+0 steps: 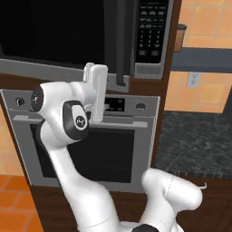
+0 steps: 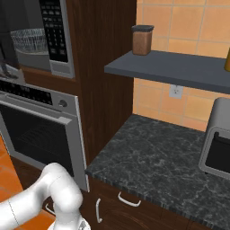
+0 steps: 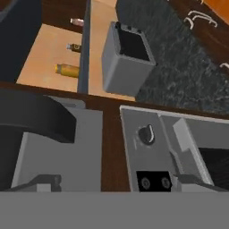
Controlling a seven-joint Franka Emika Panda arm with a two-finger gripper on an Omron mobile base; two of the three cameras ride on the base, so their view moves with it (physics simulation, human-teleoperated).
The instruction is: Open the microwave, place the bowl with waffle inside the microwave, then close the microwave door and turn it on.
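Note:
The microwave (image 1: pixel 149 68) sits built in above the oven, its black keypad (image 1: pixel 152 27) at the right. The microwave door (image 1: pixel 54 31), dark glass in a grey frame, stands partly open, its right edge a little forward of the box. In the right base view the striped bowl (image 2: pixel 29 39) rests inside the grey interior; the waffle is hidden. My gripper (image 1: pixel 96 68) is raised at the door's lower frame near that right edge. In the hand view the fingertips (image 3: pixel 42 180) stand wide apart and open with nothing between them.
The silver oven (image 1: pixel 90 149) is directly below the microwave. To the right lie a dark stone counter (image 2: pixel 152 152) with a grey toaster oven (image 2: pixel 220 139) and a wall shelf (image 2: pixel 179 67) holding a brown jar (image 2: pixel 143 39).

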